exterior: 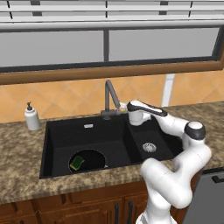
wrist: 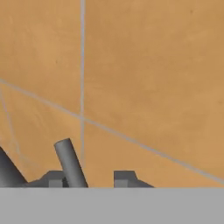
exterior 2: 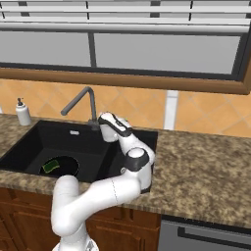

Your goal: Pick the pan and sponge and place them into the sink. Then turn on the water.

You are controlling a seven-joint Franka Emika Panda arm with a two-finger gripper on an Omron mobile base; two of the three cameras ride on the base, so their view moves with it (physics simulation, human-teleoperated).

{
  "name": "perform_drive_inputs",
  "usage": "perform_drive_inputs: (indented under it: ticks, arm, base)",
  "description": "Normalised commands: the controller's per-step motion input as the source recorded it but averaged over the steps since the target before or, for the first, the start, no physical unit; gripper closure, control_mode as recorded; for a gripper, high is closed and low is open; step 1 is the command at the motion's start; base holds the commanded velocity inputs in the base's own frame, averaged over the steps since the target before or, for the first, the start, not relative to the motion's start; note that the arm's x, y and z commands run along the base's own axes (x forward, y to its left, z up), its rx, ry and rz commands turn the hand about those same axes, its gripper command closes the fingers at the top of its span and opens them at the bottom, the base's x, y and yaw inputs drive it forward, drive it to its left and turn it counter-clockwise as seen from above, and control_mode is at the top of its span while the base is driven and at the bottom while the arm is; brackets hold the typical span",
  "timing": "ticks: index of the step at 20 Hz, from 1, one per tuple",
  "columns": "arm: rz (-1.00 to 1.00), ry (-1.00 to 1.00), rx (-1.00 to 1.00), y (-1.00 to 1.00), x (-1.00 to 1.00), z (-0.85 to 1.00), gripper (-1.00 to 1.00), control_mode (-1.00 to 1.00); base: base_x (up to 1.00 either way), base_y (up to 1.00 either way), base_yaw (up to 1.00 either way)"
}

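Spanning the speckled brown bench (exterior: 26,175), the black double-basin sink (exterior: 57,144) holds the pan (exterior: 94,158) flat in its wider left basin. The white arm (exterior: 175,175) reaches over the right basin to the grey tap (exterior: 110,98) at the back. Sponge (exterior: 78,163), green and yellow, lies inside the pan. White soap bottle (exterior: 31,117) stands on the bench left of the sink. Gripper (wrist: 89,177) faces the orange tiles; a grey tap lever (wrist: 70,162) sits by its left finger, but whether it's clamped I cannot tell.
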Motion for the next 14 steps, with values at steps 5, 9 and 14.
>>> perform_drive_inputs:
  ticks: [5,9,14]
  arm:
    - [-0.33,0.44,0.08,-0.97,0.27,-0.4,1.0,-1.0]
    - [-0.39,0.49,0.06,-1.0,0.16,-0.48,1.0,-1.0]
    - [-0.28,0.26,0.13,-1.0,-0.24,-0.31,1.0,-1.0]
  base:
    - [0.0,0.0,0.0]
    - [0.0,0.0,0.0]
    - [0.0,0.0,0.0]
